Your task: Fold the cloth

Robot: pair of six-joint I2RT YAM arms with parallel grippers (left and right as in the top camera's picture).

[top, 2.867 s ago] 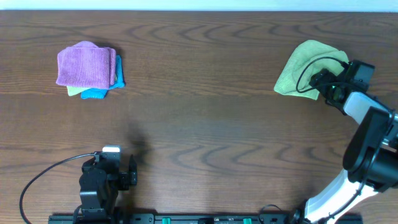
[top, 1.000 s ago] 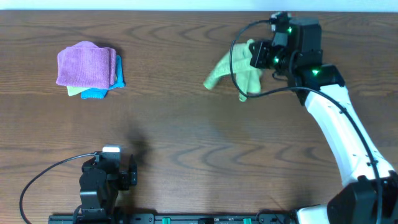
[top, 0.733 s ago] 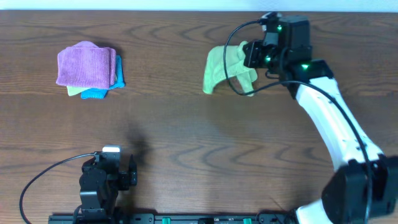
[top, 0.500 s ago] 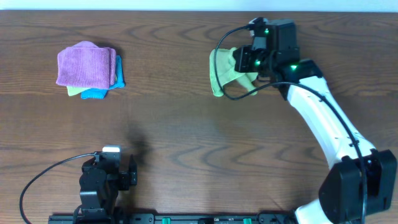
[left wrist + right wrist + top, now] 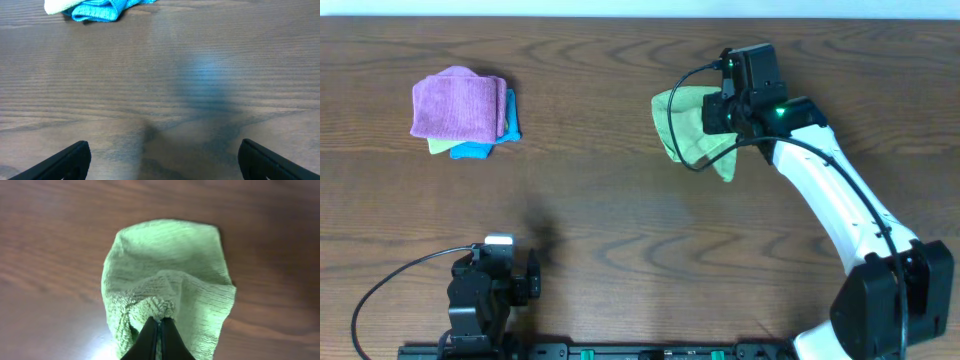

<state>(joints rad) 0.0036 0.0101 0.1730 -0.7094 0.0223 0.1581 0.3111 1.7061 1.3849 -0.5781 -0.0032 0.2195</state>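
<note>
A dark brown wooden table (image 5: 620, 210) fills the overhead view; the white right arm (image 5: 840, 210) reaches from the near right corner up and leftward across it, ending in a black wrist unit right of the table's middle, in the far half; under that wrist is the green cloth (image 5: 682, 122), loosely bunched and unfolded, well apart from everything else on the table; from above, its long axis runs on a diagonal, from a broad rounded end at the far left to a narrow pointed corner at the near right, beside the arm; a thin black cable (image 5: 682, 155) loops over the cloth's near side; in the right wrist view the green cloth (image 5: 170, 270) spreads away from the fingers, its length running straight out from them and its wide rounded edge farthest off; whether any of it is lifted clear of the wood cannot be told; the right gripper (image 5: 159, 326) has its two dark fingers pressed together, pinching a gathered ridge of the cloth at its near edge; at the far left of the table sits a small stack of folded cloths, a purple cloth (image 5: 458, 103) on top, a blue cloth (image 5: 480, 150) and a pale green cloth (image 5: 438, 146) showing beneath; the left gripper (image 5: 165, 157) sits low at the near left edge, its fingers spread wide apart over bare wood, holding nothing.
</note>
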